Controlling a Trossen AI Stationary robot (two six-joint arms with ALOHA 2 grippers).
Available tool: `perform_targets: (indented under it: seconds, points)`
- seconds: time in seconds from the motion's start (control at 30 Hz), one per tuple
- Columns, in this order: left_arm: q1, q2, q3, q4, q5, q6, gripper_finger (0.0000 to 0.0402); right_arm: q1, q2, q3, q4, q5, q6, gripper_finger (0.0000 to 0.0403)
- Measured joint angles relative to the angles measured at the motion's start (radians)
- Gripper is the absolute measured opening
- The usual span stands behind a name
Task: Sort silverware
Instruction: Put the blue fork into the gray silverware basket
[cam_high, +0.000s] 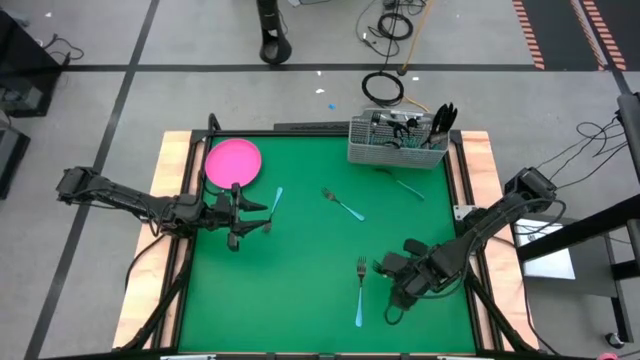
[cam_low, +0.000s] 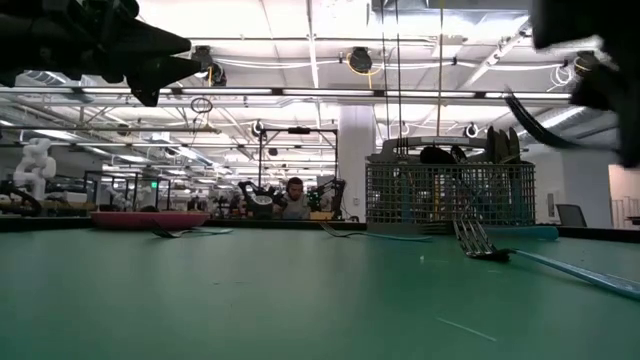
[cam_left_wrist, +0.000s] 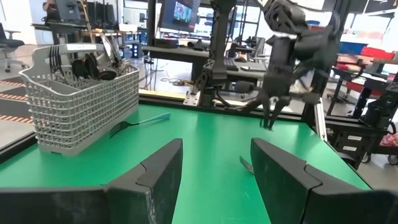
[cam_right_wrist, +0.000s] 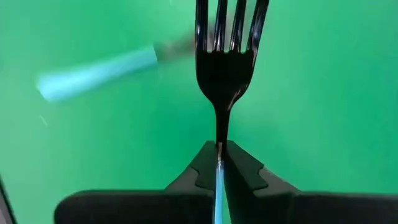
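A: Where's the fork (cam_right_wrist: 225, 59) right now?

B: In the right pincer (cam_right_wrist: 219, 163), near the front right of the green desk (cam_high: 300, 280). The jaws are pressed together on the thin neck where the dark metal meets the light-blue handle.

A: Which way does it point?

B: In the right wrist view its long axis runs in line with the fingers, tines leading straight out ahead of them, the handle passing back between the jaws. The tines sit over another fork's metal head.

A: What worries you?

B: The hold is on a very thin section. I'd guess the fork could pivot or slip during a swing toward the wire caddy (cam_high: 395, 143) at the far edge, then catch on the rim instead of dropping in.

A: Anything else close by?

B: That other blue-handled fork (cam_high: 360, 290) lies just beside the pincer, so a low sweep might knock it.

A: And the other arm?

B: The left pincer (cam_high: 237, 212) hangs part open and empty near the pink plate (cam_high: 233, 160).
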Motion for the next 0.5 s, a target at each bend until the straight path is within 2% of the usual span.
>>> perform_targets:
  seconds: [0.27, 0.5]
  points:
    - [0.000, 0.000, 0.000, 0.026, 0.000, 0.019, 0.0192, -0.073, -0.001, 0.160, 0.000, 0.244, -0.160, 0.0000]
    - [0.000, 0.000, 0.000, 0.035, 0.000, 0.021, 0.0192, -0.180, -0.002, 0.235, -0.002, 0.486, -0.256, 0.0000]
